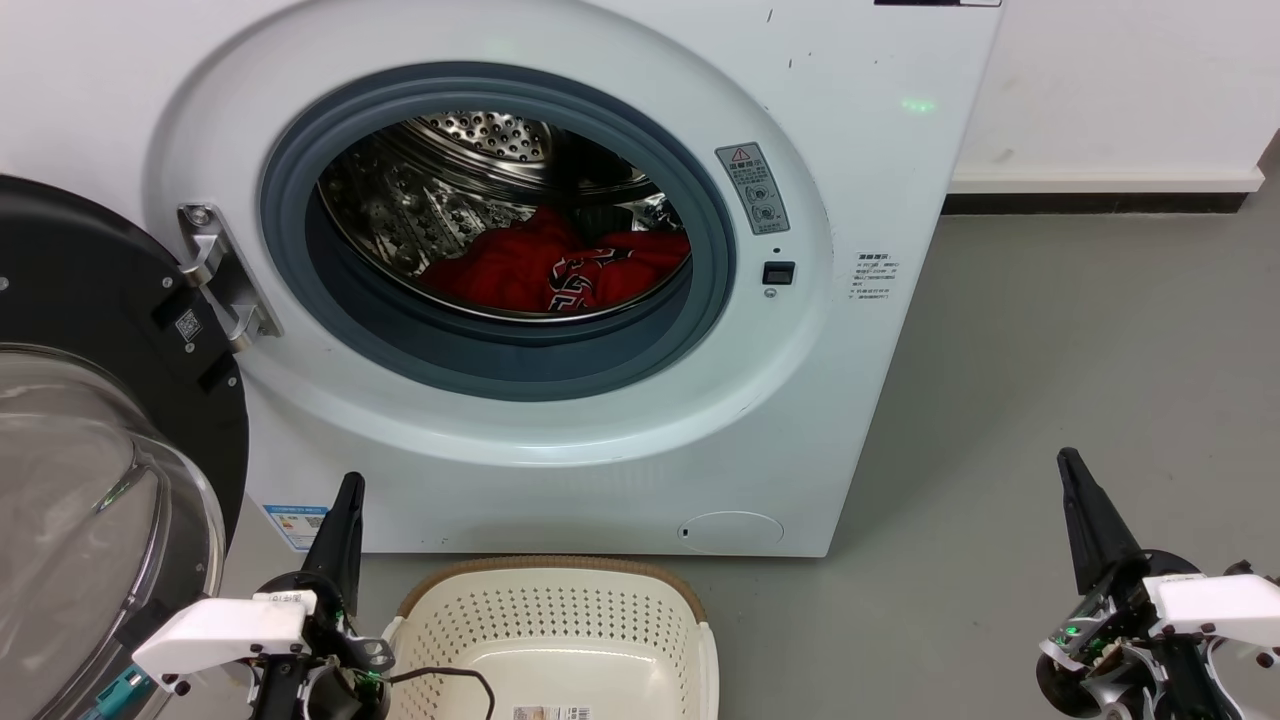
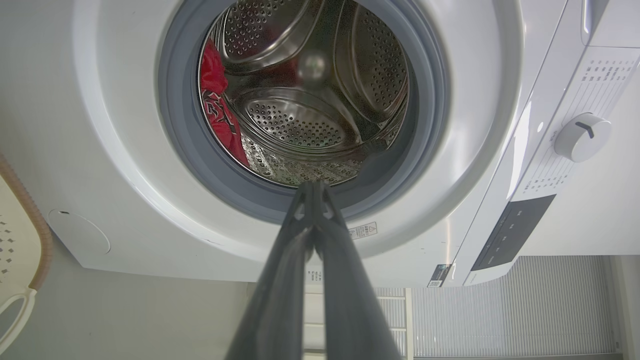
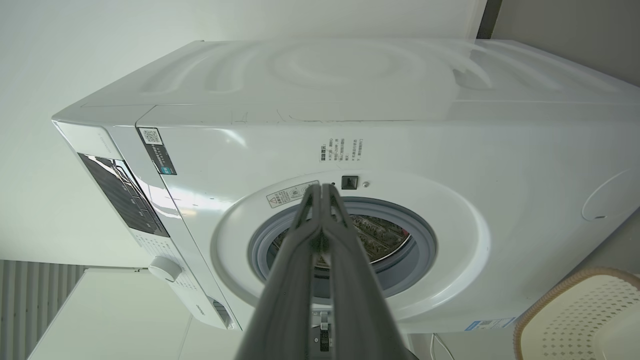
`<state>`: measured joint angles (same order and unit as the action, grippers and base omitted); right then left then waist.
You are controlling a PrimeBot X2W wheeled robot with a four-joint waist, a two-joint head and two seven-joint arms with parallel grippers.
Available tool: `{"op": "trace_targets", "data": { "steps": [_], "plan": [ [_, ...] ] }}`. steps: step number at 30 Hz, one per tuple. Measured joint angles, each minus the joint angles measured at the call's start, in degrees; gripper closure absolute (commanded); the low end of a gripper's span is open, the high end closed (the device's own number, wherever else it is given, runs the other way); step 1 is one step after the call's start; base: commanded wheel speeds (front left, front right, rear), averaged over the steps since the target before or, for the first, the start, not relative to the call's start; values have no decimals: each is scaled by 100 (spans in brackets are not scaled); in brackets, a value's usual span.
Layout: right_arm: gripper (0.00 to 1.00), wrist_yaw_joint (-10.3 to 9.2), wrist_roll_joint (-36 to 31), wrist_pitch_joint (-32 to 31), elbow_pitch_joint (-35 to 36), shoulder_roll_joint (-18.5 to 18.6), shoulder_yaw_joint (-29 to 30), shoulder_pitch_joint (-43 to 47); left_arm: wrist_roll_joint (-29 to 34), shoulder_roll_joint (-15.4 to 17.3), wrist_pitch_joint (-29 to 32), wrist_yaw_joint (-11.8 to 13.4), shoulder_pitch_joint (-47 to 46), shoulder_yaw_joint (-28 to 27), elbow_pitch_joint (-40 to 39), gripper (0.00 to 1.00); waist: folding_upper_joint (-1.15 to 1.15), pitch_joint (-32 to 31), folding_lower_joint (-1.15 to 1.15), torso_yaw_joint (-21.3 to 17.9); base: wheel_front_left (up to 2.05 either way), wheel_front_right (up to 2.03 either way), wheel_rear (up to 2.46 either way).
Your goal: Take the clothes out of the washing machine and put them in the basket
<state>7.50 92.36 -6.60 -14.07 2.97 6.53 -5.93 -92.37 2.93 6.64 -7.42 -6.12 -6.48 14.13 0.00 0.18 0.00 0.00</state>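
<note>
While hovering low before the washing machine (image 1: 880, 150), the left hand (image 1: 350, 487) and right hand (image 1: 1068, 462) are pointing forward, each closed tight on nothing. The clothes (image 1: 545, 268) are lying inside the drum (image 1: 470, 135); the basket (image 1: 550, 570) is sitting on the floor (image 1: 1000, 400) just beside the left hand.

The clothes (image 1: 520, 270) lie inside the washing machine (image 1: 860, 400), the basket (image 1: 550, 620) on the floor (image 1: 1050, 400) just before it.

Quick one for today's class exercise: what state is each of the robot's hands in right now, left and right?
Left hand: closed, holding nothing.
Right hand: closed, holding nothing.
</note>
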Motion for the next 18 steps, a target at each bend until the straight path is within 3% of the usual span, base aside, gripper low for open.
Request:
{"op": "trace_targets", "data": {
  "steps": [18],
  "plan": [
    [100,0,0,0,0,0,0,0,1,0,0,0,0,-1,0,100,0,0,0,0,0,0,0]
  ]
}}
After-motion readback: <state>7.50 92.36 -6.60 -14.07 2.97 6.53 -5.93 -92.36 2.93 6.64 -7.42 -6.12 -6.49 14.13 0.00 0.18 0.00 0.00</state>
